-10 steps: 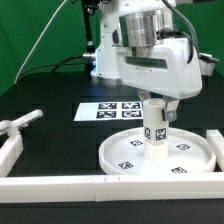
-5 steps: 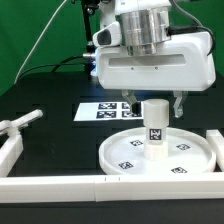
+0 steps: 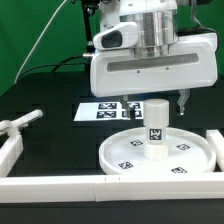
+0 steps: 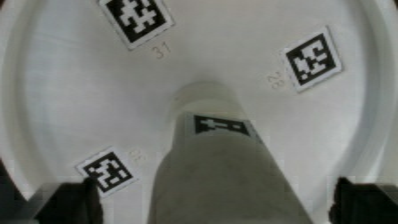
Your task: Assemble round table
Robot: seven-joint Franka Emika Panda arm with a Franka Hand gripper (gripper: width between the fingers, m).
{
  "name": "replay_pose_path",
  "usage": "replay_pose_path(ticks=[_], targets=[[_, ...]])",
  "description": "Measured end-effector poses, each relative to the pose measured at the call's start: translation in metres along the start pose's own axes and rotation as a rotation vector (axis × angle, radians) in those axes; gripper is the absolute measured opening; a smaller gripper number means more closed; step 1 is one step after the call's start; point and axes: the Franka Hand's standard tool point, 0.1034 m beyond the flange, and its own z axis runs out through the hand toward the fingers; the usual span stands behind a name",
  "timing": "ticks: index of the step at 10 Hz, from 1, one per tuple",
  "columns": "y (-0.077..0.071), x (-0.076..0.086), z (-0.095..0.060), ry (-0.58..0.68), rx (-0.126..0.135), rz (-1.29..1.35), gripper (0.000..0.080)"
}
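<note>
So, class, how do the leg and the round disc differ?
The leg is a narrow upright cylinder; the disc is wide, flat and rimmed. The leg stands at the middle of the disc, which lies flat under it. The leg shows one tag, the disc several. Both are white.

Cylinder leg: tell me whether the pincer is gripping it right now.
No; the pincer is open and clear of the cylinder leg, which stands upright on the round disc.
</note>
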Motion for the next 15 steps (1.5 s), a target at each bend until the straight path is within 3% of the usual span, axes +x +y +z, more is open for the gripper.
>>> replay_pose_path(ticks=[2, 4, 8, 11, 12, 13, 14, 15], targets=[[-0.0001, -0.0002, 0.0003, 0.000, 0.000, 0.021, 0.0425], [-0.0006, -0.0001, 0.0003, 0.000, 0.002, 0.137, 0.0404], [-0.0045, 0.0000, 0.0008, 0.009, -0.005, 0.665, 0.0404], [-0.0092, 0.0006, 0.0023, 0.018, 0.039, 1.241, 0.0406], [-0.0086, 0.0010, 0.0023, 0.017, 0.044, 1.307, 0.0406], [-0.0093, 0.0008, 0.0024, 0.015, 0.048, 1.317, 0.0465], [-0.0097, 0.0008, 0.0025, 0.015, 0.048, 1.293, 0.0585], [-0.0094, 0.0004, 0.0025, 0.013, 0.044, 1.226, 0.0585]])
